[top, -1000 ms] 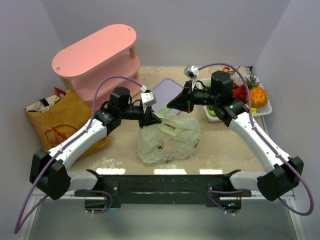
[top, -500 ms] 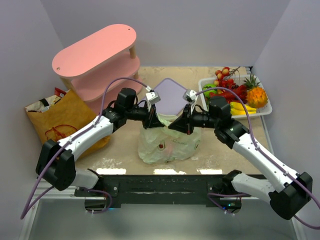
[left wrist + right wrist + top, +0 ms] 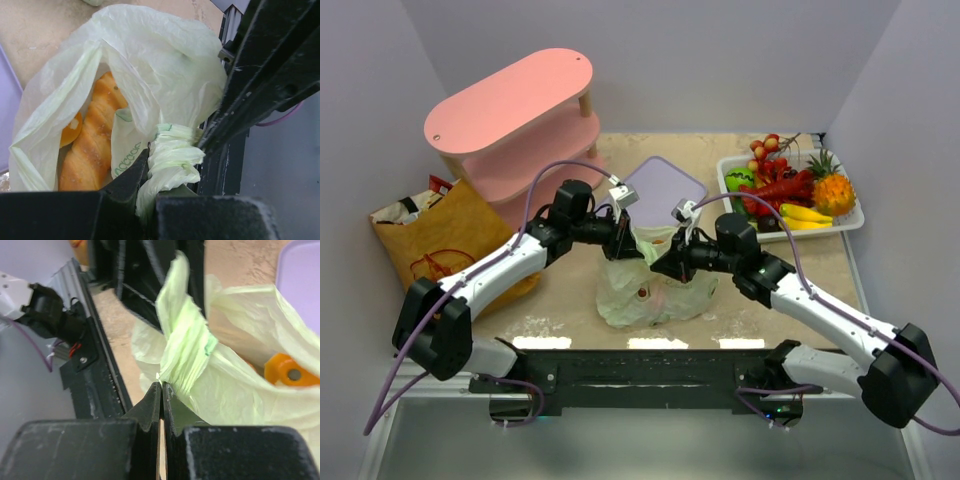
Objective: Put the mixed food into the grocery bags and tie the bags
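The pale-green plastic bag (image 3: 655, 292) sits at the table's middle. Inside it, the left wrist view shows the golden-brown bread loaf (image 3: 92, 145) and the bag's own plastic with green print (image 3: 125, 150). An orange round piece (image 3: 287, 370) shows in the bag's open mouth in the right wrist view. My left gripper (image 3: 628, 243) is shut on one bunched bag handle (image 3: 172, 157) at the bag's top. My right gripper (image 3: 660, 268) is shut on the other twisted handle (image 3: 185, 352), just right of the left gripper. The brown paper bag (image 3: 440, 240) with red print lies at the far left.
A pink three-tier shelf (image 3: 510, 110) stands at the back left. A purple flat lid (image 3: 665, 188) lies behind the plastic bag. A white tray (image 3: 735, 205) of toy fruit sits at the back right. The black frame rail (image 3: 640, 365) runs along the near edge.
My right gripper has swung down and toward the near edge with its bag handle, ending close beside the left gripper. The left gripper has shifted slightly and still holds its handle.
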Controlling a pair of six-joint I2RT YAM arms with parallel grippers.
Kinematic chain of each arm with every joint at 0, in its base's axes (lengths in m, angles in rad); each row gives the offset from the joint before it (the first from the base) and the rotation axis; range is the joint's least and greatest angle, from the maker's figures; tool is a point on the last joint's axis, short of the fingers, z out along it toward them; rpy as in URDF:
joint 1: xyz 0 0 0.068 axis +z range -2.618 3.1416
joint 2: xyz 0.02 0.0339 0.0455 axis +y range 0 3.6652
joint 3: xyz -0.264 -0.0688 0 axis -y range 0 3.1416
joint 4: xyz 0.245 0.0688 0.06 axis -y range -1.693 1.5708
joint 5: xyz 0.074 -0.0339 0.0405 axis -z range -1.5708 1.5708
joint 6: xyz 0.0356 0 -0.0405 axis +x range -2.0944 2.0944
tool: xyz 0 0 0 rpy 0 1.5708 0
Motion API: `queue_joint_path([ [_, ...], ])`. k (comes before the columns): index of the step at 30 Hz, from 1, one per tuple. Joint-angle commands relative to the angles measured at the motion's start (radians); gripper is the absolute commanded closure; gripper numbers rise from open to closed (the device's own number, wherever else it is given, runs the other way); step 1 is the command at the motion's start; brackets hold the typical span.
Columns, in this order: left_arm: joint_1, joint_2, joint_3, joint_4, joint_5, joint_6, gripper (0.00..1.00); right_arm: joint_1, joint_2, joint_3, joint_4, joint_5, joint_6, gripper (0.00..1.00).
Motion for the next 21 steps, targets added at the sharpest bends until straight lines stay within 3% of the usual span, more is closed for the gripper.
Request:
queue_joint_path([
  [1,0.029,-0.009,0.004,0.082,-0.010,-0.040,1.00,0.014,0.025,-0.061,0.002,0.127,-0.015,1.00],
  [14,0.037,-0.013,-0.037,0.096,0.138,-0.068,1.00,0.023,0.085,-0.119,0.177,0.224,-0.064,1.00],
  [19,0.037,0.002,-0.040,0.149,0.167,-0.092,0.87,0.034,0.084,-0.130,0.225,0.221,-0.059,1.00],
  [21,0.037,0.011,-0.042,0.169,0.177,-0.114,0.76,0.040,0.075,-0.136,0.234,0.214,-0.064,1.00],
])
